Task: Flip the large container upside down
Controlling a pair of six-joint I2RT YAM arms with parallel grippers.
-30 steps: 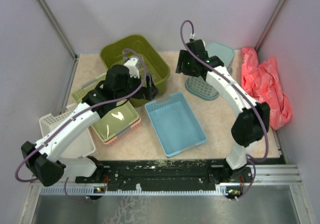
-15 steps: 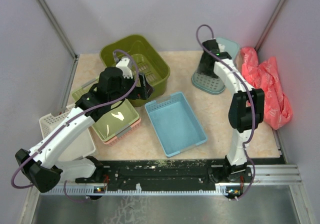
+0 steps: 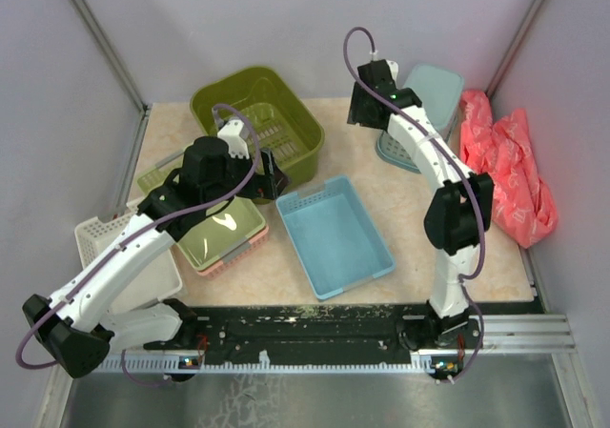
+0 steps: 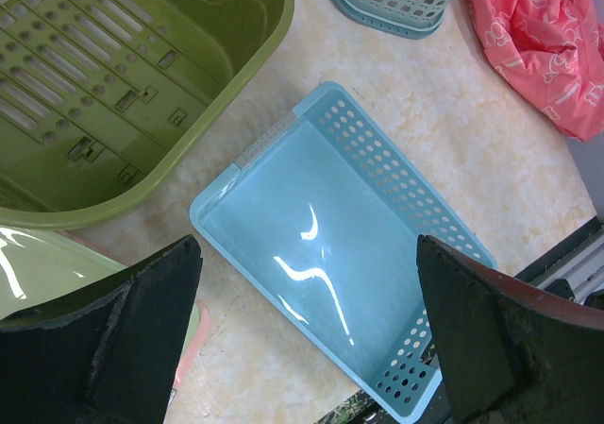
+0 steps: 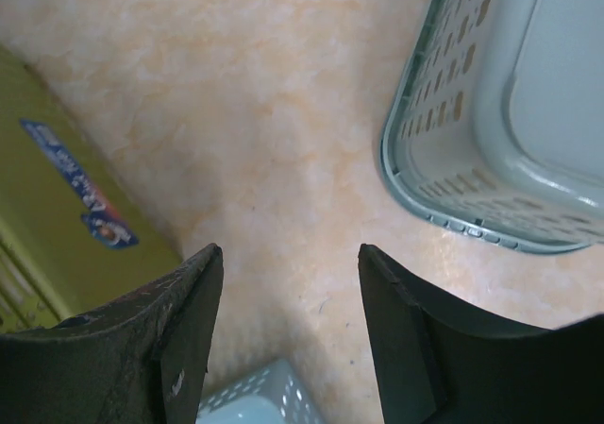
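Since half a sec ago the R fingers (image 3: 360,112) have been swung off the teal basket (image 3: 424,113) toward 9 o'clock. They are now hung over bare surface (image 3: 386,199) btwn the basket and the large container (image 3: 253,113). The L fingers (image 3: 270,173) are hardly shifted.

The container is seen upright, open side up, at approx. 11 o'clock on the surface, slotted bottom showing. Its near-right wall is just beside the L fingers.

In the left wrist view the L fingers are spread wide w/ nothing held, over the blue tray (image 4: 330,282); the container's corner is seen at 10 o'clock.

In the right wrist view the R fingers are parted, nothing gripped. The container wall w/ a blue label (image 5: 80,183) is at 8 o'clock, the basket at 2 o'clock.

A pink bag (image 3: 505,161) is laid at 3 o'clock on the surface.
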